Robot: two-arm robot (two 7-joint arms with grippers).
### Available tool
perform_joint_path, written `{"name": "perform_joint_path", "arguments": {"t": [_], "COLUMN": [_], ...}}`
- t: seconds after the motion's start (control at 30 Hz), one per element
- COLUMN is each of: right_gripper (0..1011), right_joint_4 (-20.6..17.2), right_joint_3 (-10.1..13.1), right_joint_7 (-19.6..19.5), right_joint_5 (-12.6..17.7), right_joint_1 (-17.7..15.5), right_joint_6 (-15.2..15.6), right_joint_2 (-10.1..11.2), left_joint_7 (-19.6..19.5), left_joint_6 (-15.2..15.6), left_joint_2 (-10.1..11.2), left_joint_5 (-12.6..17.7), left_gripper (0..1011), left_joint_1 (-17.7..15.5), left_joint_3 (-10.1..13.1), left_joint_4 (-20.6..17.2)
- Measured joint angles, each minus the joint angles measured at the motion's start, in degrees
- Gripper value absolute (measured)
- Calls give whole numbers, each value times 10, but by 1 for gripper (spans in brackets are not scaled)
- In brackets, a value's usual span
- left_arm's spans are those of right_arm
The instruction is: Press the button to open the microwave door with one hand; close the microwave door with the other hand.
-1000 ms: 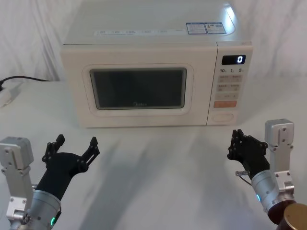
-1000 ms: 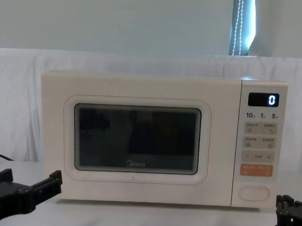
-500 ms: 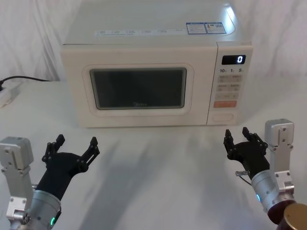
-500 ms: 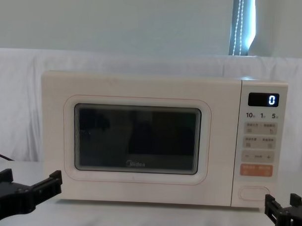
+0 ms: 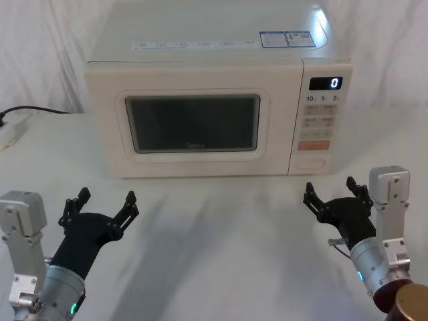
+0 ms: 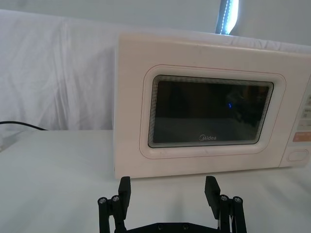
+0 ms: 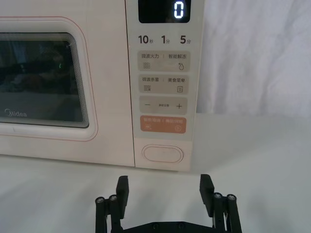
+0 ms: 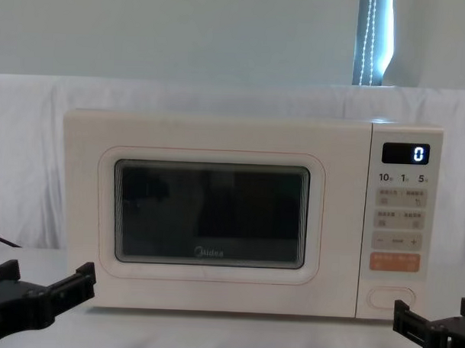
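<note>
A cream microwave stands at the back of the white table, its door [image 5: 194, 124] [image 8: 208, 215] [image 6: 209, 116] closed flat. The wide pill-shaped button [image 5: 310, 162] [image 8: 391, 297] [image 7: 163, 154] sits at the bottom of the control panel, under the orange key [image 7: 163, 124]. My right gripper [image 5: 329, 192] [image 7: 164, 190] [image 8: 434, 318] hovers over the table just in front of and below the button, jaws open and empty. At the near left my left gripper [image 5: 107, 200] [image 6: 168, 188] [image 8: 42, 278] hangs open, short of the door's left half, touching nothing.
A black power cable [image 5: 33, 110] and a white plug block [image 5: 10, 134] lie on the table left of the microwave. White cloth [image 8: 27, 159] drapes behind it. Open tabletop [image 5: 214, 227] lies between the two grippers.
The right gripper's jaws have spread from shut to wide open. The left arm and the microwave have not moved.
</note>
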Motion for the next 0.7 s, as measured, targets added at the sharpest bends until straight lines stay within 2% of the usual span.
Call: {"name": "perform_joint_path", "arguments": {"t": [0.1, 0.7], "right_gripper": [1002, 1002], "right_joint_4": [0, 0], "right_joint_3": [0, 0], "right_joint_7": [0, 0], "right_joint_5": [0, 0], "right_joint_1": [0, 0], "right_joint_6": [0, 0], "right_joint_2": [0, 0], "left_joint_7": [0, 0], "left_joint_6": [0, 0], "left_joint_2": [0, 0], "left_joint_5": [0, 0], "left_gripper": [1001, 1001], "left_joint_1": [0, 0], "left_joint_3": [0, 0], "left_joint_4": [0, 0]}}
